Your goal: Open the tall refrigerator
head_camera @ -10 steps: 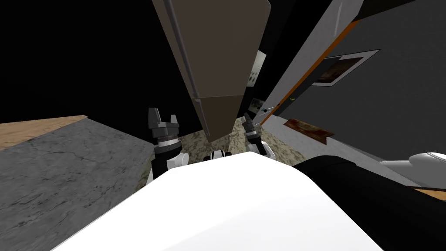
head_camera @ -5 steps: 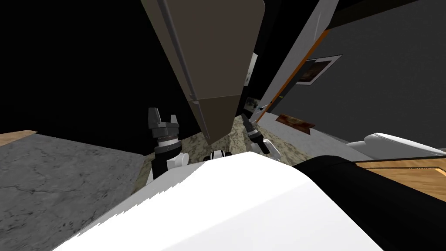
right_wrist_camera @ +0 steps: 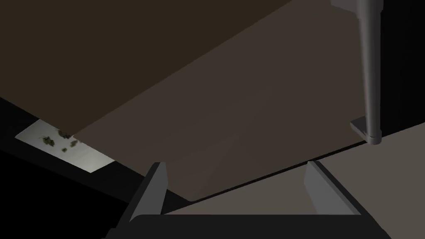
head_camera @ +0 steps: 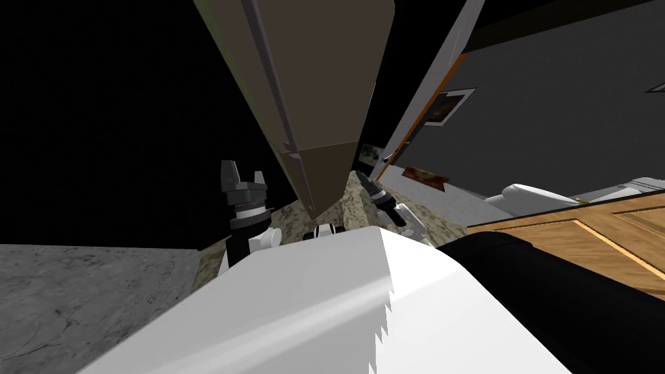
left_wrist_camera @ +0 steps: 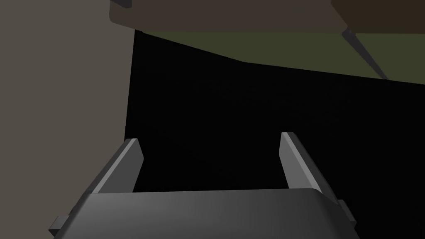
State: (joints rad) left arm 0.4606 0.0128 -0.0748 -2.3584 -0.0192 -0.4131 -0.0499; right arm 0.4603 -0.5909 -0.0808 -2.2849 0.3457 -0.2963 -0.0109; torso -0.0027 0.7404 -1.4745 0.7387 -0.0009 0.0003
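Fridge (head_camera: 325, 84): tall, brown-grey, right in front, between my two hands.
Handle (right_wrist_camera: 369, 70): long grey bar on the door, on the left hand's side, not touched.
Right hand (right_wrist_camera: 235, 166): fingers spread, empty, facing the flat door, I think to line up with the handle.
Left hand (head_camera: 243, 172): fingers spread, empty, by the fridge's edge, out of the way.
Room: black area on the left; wood panel (head_camera: 584, 227) close on my right.

The refrigerator (head_camera: 318, 78) has smooth, matt brown-grey faces; its handle (right_wrist_camera: 369, 70) is matt grey. The floor (head_camera: 347, 204) looks like speckled stone, the framed panel (head_camera: 584, 234) like grained wood.
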